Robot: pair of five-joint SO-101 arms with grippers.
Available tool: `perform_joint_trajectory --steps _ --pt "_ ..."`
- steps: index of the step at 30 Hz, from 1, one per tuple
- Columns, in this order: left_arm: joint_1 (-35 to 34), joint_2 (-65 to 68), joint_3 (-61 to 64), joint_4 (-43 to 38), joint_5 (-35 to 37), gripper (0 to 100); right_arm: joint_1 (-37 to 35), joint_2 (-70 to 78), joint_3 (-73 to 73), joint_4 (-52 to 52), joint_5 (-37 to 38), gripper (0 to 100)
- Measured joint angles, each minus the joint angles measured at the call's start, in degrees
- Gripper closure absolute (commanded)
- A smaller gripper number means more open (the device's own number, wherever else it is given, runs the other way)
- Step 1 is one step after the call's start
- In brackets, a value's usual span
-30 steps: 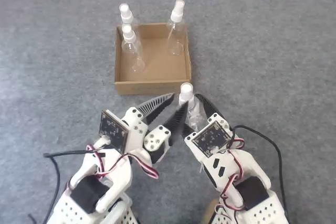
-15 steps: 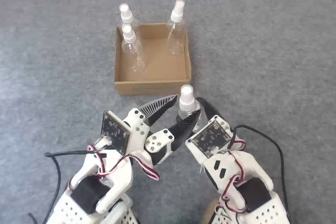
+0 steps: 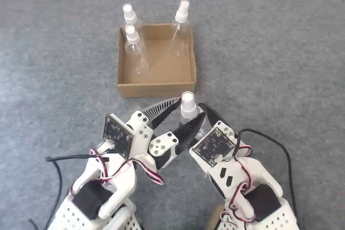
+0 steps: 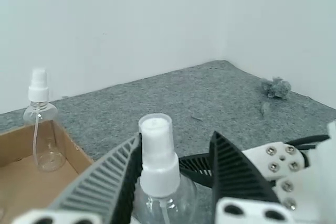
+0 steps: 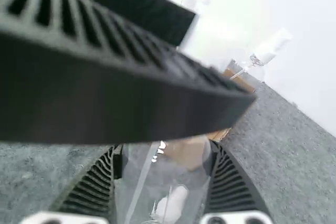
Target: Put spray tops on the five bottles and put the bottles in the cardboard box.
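- The right gripper (image 3: pixel 197 121) clamps a clear plastic bottle with a white spray top (image 3: pixel 188 102), upright just in front of the brown cardboard box (image 3: pixel 156 89); the bottle's body is mostly hidden.
- The left gripper (image 4: pixel 177 140) straddles the top, jaws parted.
- Three more capped bottles (image 3: pixel 135 49) stand at the box; it is unclear whether the rear-left one is inside.
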Motion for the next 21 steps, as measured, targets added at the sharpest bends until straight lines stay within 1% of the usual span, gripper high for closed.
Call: perform_joint_trajectory --steps 3,7,11,13,21 --pt "-2.11 0.00 0.00 0.00 0.00 80 -1.93 0.00 -0.44 1.14 0.44 98.0" --pt "-2.46 0.00 0.00 0.00 0.00 81 -3.16 0.00 -2.55 3.87 0.44 98.0" --pt "-2.46 0.00 0.00 0.00 0.00 88 -3.16 0.00 -2.90 4.13 0.44 98.0" --pt "-2.37 0.00 0.00 0.00 0.00 90 -3.16 0.00 -2.90 4.13 0.44 98.0" --pt "-2.11 -0.09 0.00 0.00 0.44 90 -3.34 0.00 -2.90 4.13 0.44 98.0"
